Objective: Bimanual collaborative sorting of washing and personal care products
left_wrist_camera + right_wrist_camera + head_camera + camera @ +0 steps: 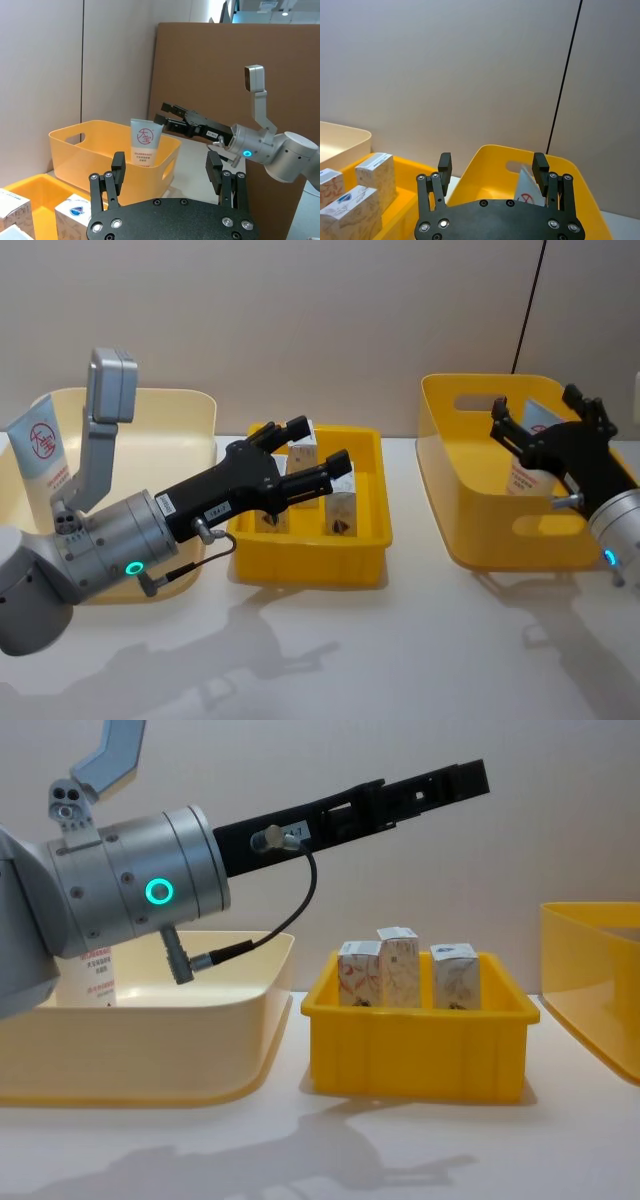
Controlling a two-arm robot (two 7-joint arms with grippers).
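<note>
Seen from the head camera, three containers sit in a row on a white table (400, 660). A cream tray (180, 405) is at 9 o'clock, a low yellow bin (310, 565) is at the centre, and a taller yellow bin with handle slots (500, 540) is at 3 o'clock. The tray and the low bin nearly touch. A wider strip of bare table separates the low bin from the taller one, and the table towards 6 o'clock is open.

The left gripper (315, 452) reaches from 8 o'clock over the low bin with its claw released and nothing in it. From the chest camera it hangs well above the bin's rim. Below it, small white cartons (399, 968) stand upright in the bin, their tops rising past its rim. They stand at its left, middle and front right, leaving bare floor at its back right.

The right gripper (535, 410) hovers over the taller bin at 3 o'clock, its claw also released. One squeeze tube (145, 142) stands inside this bin, its top above the rim and just beside the fingertips, not clasped.

A second tube (38, 448) leans at the tray's left side at 9 o'clock.
</note>
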